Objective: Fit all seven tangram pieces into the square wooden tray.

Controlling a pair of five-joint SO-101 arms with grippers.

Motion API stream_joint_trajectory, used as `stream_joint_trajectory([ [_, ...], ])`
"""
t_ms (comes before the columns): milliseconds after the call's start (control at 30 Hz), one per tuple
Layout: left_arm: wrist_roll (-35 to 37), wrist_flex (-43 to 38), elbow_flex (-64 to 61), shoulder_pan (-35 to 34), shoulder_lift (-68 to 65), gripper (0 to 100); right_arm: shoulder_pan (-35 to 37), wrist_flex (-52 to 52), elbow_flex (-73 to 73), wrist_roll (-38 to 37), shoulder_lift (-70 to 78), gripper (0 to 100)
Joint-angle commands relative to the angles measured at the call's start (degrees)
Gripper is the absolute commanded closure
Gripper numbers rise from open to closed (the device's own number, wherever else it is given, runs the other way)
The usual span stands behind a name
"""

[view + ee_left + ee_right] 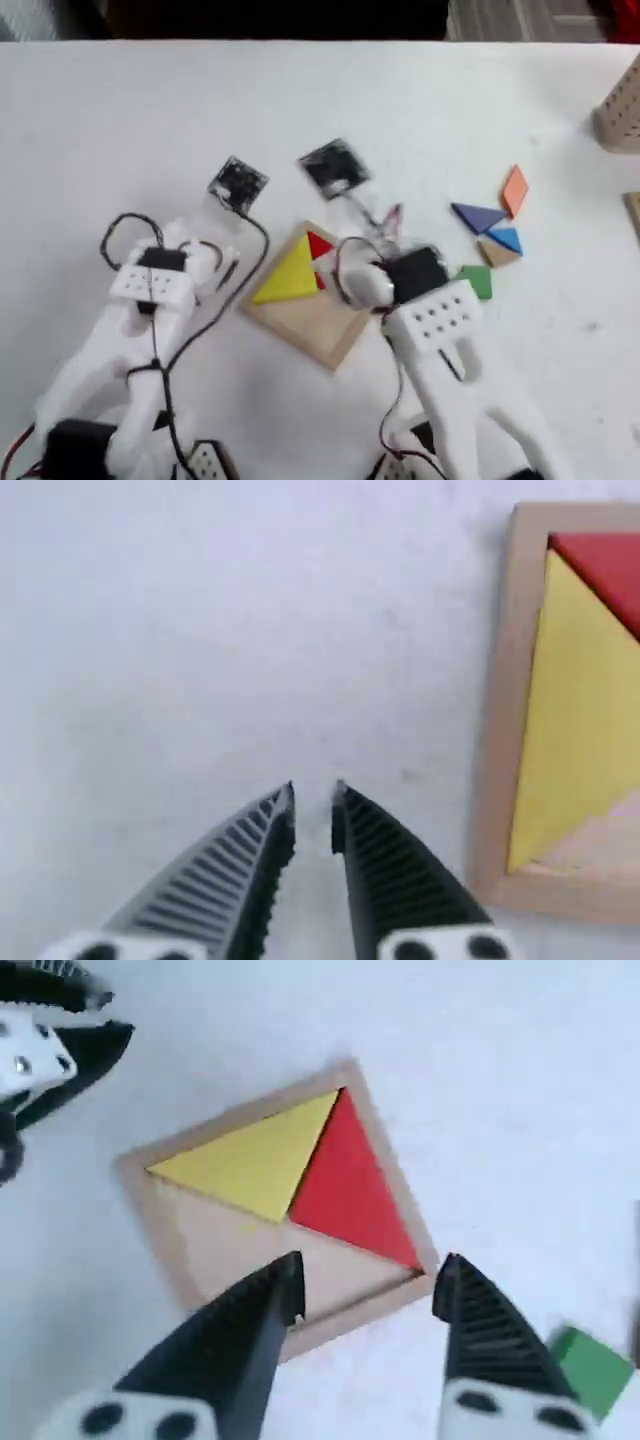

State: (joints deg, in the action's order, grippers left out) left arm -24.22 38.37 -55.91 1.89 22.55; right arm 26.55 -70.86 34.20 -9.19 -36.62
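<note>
Nearest us, the left end effector (313, 790) rests low over the bare desk (300, 100) at about 9 o'clock from the tray (320, 330), its fingers nearly pressed together with only a sliver of gap and nothing between them. The right end effector (370, 1265) hovers over the tray's 3 o'clock side, fingers spread wide and empty. The tray sits between the two arms, turned corner-on like a diamond. The yellow triangle (255, 1155) fills its 10 o'clock quarter and the red triangle (345, 1185) lies against it at 1 o'clock, leaving the half toward 6 o'clock bare wood. Five pieces lie loose on the desk beyond. The green square (478, 282) is just off the tray at 3 o'clock, and then, running out toward 2 o'clock, come a tan piece (497, 255), a light blue triangle (507, 238), a dark blue triangle (476, 215) and an orange piece (514, 190). We judge two of seven placed, so the step in hand is fetching the third. The green square looks the likeliest pick, being closest to the spread end effector. That move calls for swinging toward 3 o'clock, coming down low enough to catch the thin edges, closing squarely, then setting the piece flat into the bare half.
</note>
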Motion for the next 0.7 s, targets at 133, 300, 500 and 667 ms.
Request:
stream_joint_trajectory([
  [133,2.7,-1.1,6.2,-2.1,-5.4,91,-9.8,-2.1,0.9,-1.5,-3.5,78.3],
  [300,2.9,-1.1,8.6,-2.2,-8.1,92,-18.9,-3.4,1.0,-1.3,-3.0,78.3],
  [500,9.1,-1.1,8.6,-2.1,-8.1,93,-34.0,-3.3,1.0,3.3,-2.9,78.3],
  [667,9.6,-0.7,8.7,-1.5,-8.2,98,-44.0,-3.0,4.3,3.1,-2.9,79.2],
])
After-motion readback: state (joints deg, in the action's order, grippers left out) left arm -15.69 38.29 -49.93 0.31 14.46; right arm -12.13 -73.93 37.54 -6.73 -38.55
